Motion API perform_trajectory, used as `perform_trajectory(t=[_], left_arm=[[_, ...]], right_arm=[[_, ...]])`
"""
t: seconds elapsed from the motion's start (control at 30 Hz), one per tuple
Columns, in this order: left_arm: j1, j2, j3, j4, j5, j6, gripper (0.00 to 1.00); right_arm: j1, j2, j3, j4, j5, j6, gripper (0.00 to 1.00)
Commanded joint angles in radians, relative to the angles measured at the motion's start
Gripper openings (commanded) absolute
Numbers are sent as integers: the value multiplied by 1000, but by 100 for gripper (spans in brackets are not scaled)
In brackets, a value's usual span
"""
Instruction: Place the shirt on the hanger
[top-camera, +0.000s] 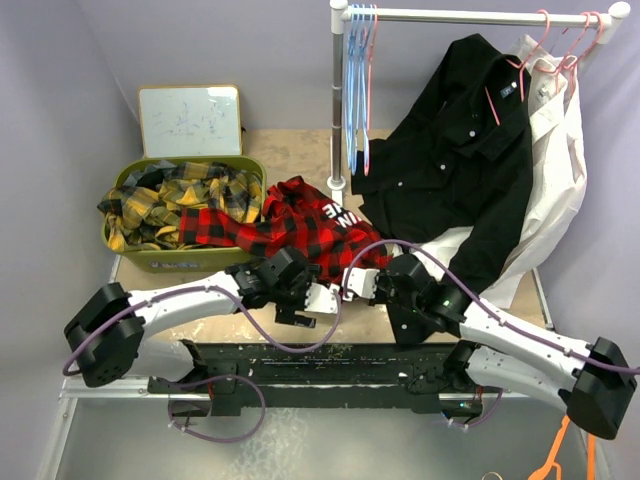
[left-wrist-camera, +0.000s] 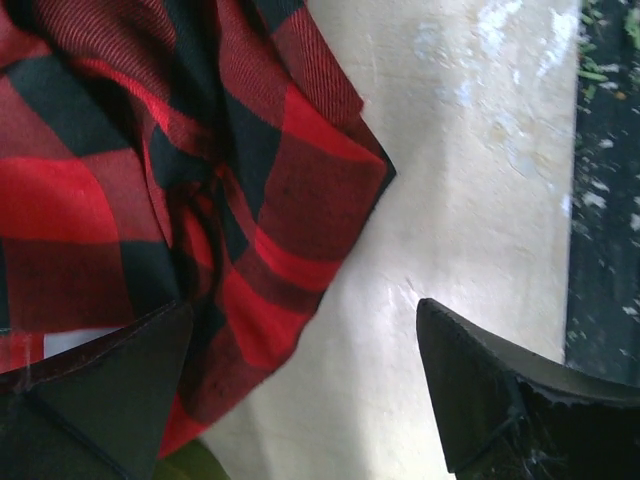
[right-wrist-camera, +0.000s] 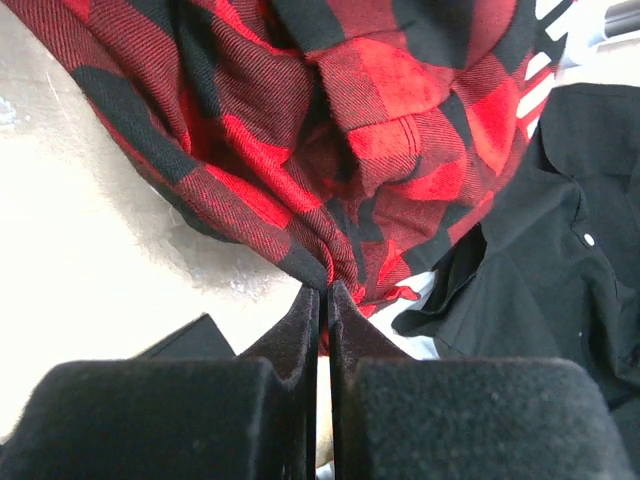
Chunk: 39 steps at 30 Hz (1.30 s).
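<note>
Flannel shirt (top-camera: 285, 228) heaped on desk (left-wrist-camera: 470, 180), beside green bin (top-camera: 190, 261). Right gripper (right-wrist-camera: 325, 292) pinched together on hem fold; bite looks thin, so lift slowly. Left gripper (left-wrist-camera: 305, 310) jaws apart over shirt edge; take deeper hold, spread collar.

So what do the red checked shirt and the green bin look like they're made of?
The shirt looks like soft woven cloth, likely cotton flannel, with a matte finish: diagonal twill lines and limp folds show. The bin is probably moulded plastic, olive green, with a smooth, rigid wall, though it is too small to be sure.
</note>
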Motion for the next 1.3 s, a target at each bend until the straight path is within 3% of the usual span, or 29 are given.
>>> perform_trajectory(t=[0.0, 0.07, 0.17, 0.2, 0.27, 0.3, 0.43, 0.57, 0.77, 1.07, 1.27], left_arm=[[-6, 53, -27, 237, -4, 39, 92], [-5, 86, -43, 285, -16, 40, 84], [-4, 119, -61, 355, -44, 39, 62], [-5, 123, -57, 355, -45, 32, 49], [-4, 124, -27, 323, -47, 13, 10], [-5, 123, -3, 285, -51, 0, 0], [10, 102, 194, 42, -46, -51, 0], [88, 69, 437, -236, 69, -100, 0], [211, 15, 737, -490, 201, -120, 0], [218, -9, 1066, -672, 123, -119, 0], [216, 39, 1371, -711, 23, -95, 0]], right_arm=[[-4, -66, 19, -10, 19, 66, 0], [-4, -77, 27, -21, 20, 69, 0], [-4, -94, 32, -20, 20, 73, 0], [-4, -103, 33, -15, 20, 74, 0], [-4, -123, 36, -5, 23, 79, 0], [-4, -134, 41, 1, 24, 84, 0], [-4, -170, 95, 24, 32, 138, 0], [-4, -176, 212, 33, 39, 214, 0], [-4, -136, 362, 69, 68, 297, 0], [-4, 10, 691, 88, 207, 341, 0], [-4, 164, 1094, 68, 305, 318, 0]])
